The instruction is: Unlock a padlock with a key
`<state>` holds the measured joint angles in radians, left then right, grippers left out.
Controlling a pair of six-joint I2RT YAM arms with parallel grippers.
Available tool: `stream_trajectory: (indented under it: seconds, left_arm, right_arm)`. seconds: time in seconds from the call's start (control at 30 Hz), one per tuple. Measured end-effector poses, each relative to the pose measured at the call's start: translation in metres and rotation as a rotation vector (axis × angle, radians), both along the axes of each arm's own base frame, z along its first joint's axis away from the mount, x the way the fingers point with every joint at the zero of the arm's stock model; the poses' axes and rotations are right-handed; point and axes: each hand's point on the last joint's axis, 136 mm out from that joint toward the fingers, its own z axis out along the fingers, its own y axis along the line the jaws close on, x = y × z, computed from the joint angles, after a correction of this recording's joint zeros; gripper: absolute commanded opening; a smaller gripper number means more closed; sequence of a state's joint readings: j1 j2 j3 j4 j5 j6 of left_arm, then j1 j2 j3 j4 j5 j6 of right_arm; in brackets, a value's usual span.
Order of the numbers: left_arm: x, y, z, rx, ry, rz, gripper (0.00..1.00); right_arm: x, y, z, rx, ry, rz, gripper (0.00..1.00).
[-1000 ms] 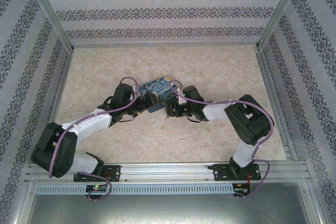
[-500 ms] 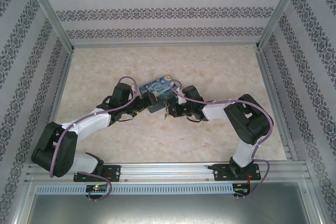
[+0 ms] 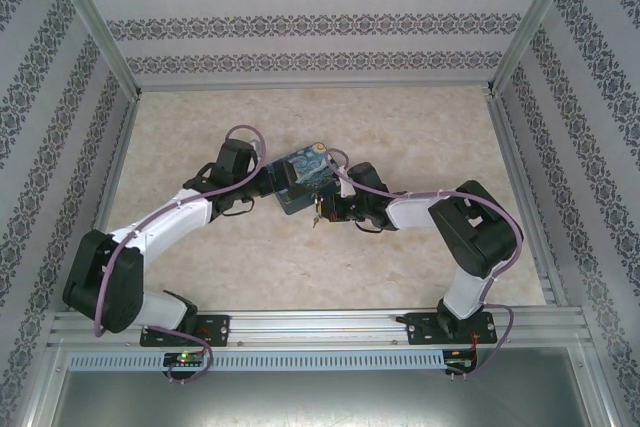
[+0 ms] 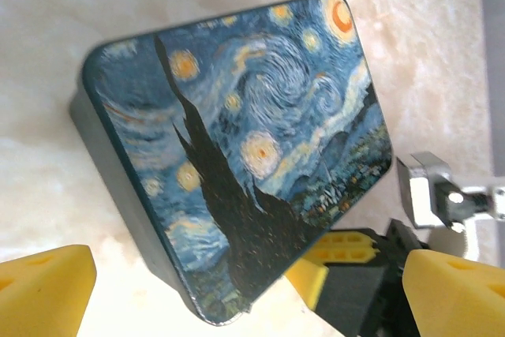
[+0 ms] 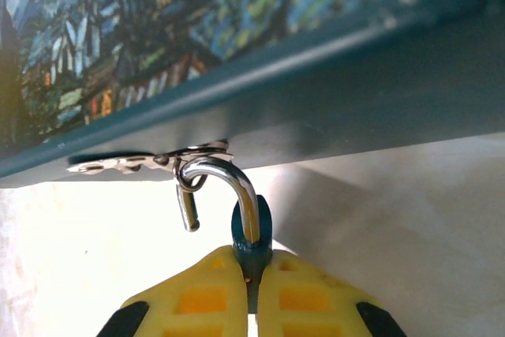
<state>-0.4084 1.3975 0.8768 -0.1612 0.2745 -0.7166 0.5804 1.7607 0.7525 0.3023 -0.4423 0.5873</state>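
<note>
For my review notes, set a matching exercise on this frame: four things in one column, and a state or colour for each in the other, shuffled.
Column one:
1. left gripper
2. right gripper
3. painted box
4. silver shackle

Column two:
A. hooked through the metal clasp on the box's side
B. jaws wide apart
C. dark blue swirling sky with yellow spots
D. shut on the small blue padlock

Pairs: 1-B, 2-D, 3-C, 4-A.
</note>
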Motion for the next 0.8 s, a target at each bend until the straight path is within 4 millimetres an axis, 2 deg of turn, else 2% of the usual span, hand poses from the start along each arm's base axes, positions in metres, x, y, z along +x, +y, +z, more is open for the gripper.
stream_trajectory:
  seconds: [0.2, 0.63, 0.8]
  left_arm:
    - [0.006, 0.002, -0.005, 0.170, -0.009, -0.019, 1.00]
    - [0.001, 0.001, -0.052, 0.410, 0.064, -0.072, 1.00]
    - [0.004, -0.004, -0.050, 0.445, 0.040, -0.076, 1.00]
  right_arm:
    - [0.000, 0.000, 0.002, 0.015, 0.033, -0.031, 0.00]
    - [-0.004, -0.003, 0.000, 0.034, 0.081, -0.075, 0.00]
    - [-0.005, -0.005, 0.002, 0.047, 0.097, -0.104, 0.00]
